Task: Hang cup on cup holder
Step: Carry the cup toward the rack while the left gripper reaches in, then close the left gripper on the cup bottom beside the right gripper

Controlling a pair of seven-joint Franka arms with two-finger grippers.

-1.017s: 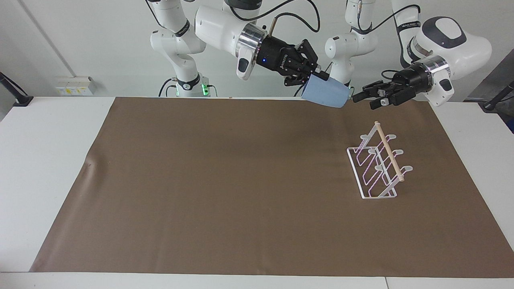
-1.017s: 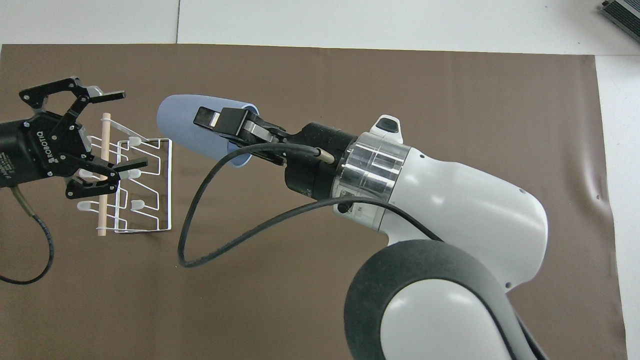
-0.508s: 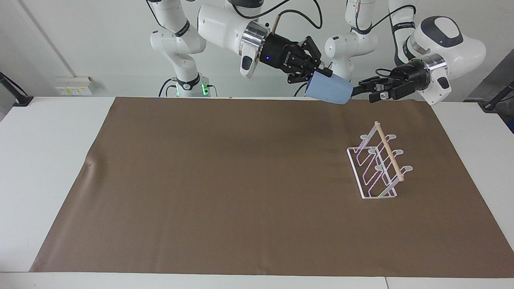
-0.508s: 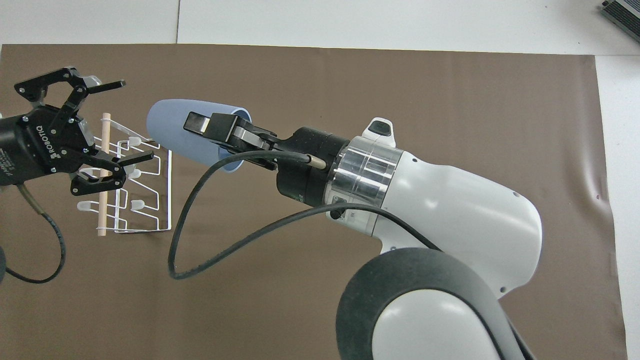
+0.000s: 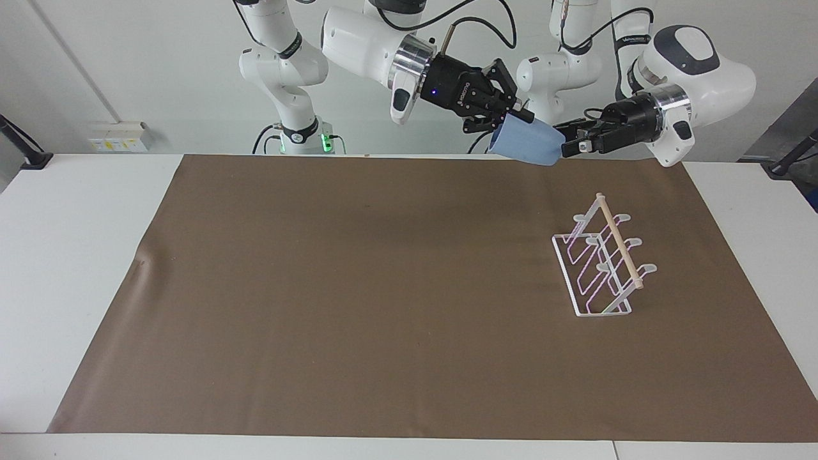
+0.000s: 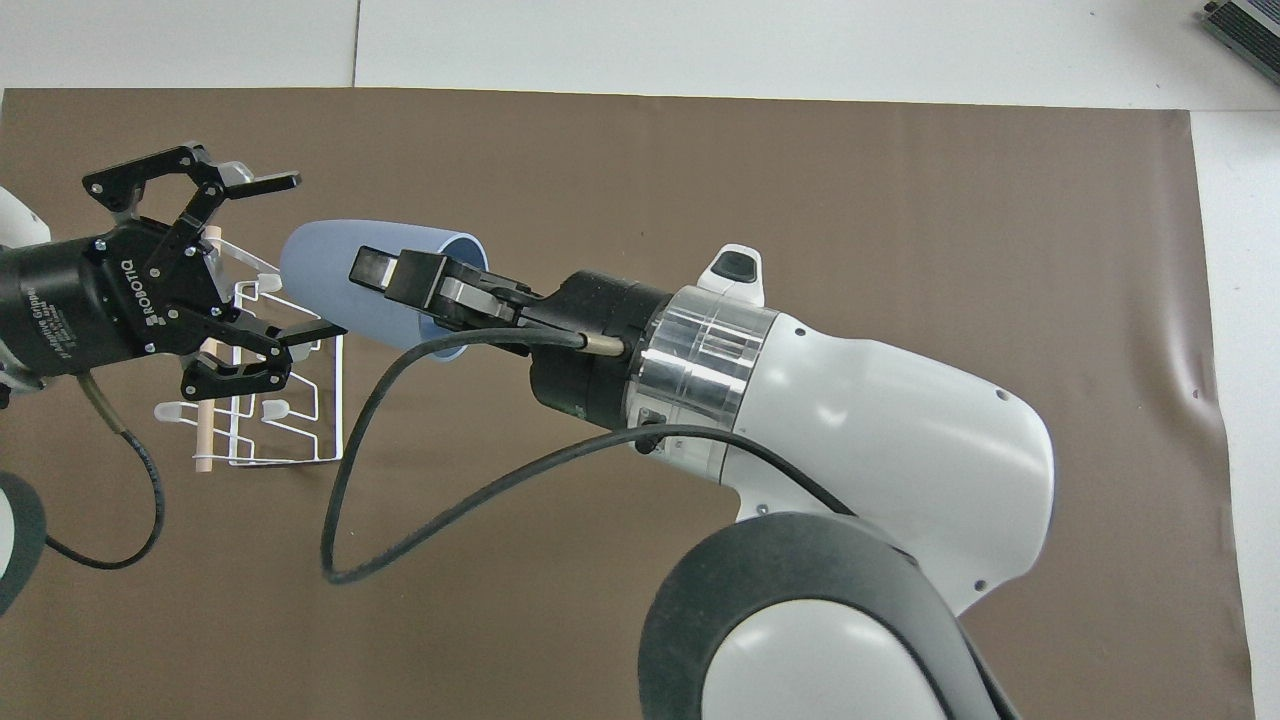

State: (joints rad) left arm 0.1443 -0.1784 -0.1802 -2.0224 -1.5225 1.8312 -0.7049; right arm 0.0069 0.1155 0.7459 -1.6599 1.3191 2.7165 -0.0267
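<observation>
Holding the cup [image 5: 525, 142] aloft by its rim, right claw [image 5: 511, 117]; left claw [image 6: 290, 255] spread wide at its base; cup holder [image 5: 601, 265] unloaded, hanging not yet done.

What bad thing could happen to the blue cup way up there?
1. The right gripper holds the cup only by its rim, high over the brown mat. If it lets go too soon, the cup probably falls.
2. The left gripper is open at the cup's base. If it closes off-center, the tapered cup may slip out.
3. The cup holder stands loose, so a bump could shift it.
</observation>
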